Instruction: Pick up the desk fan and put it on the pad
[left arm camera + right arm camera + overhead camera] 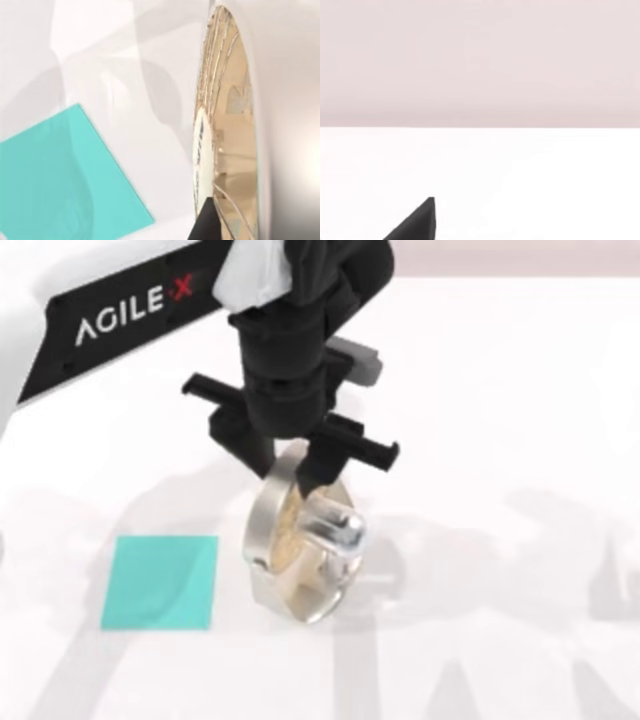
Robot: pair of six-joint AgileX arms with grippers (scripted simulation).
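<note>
- Plainly, the desk fan is a thick silver-grey ring around a tan-gold grille, with a shiny stubby hub facing the worktop's right side; it stands on edge near the middle of the worktop.
- From the left wrist view the grille shows right of centre, edge-on, gold and ribbed.
- Above it, the left gripper reaches down over the top of the ring, one dark finger either side, pinching the ring between them.
- Flat and teal, the pad lies just beside the fan, toward the worktop's left edge, not touching it and with nothing between them.
- Only a dark fingertip of the right gripper shows, in its own wrist view, over bare worktop; whether it is spread I cannot tell.
- Count: one fan, one pad, two arms.
</note>
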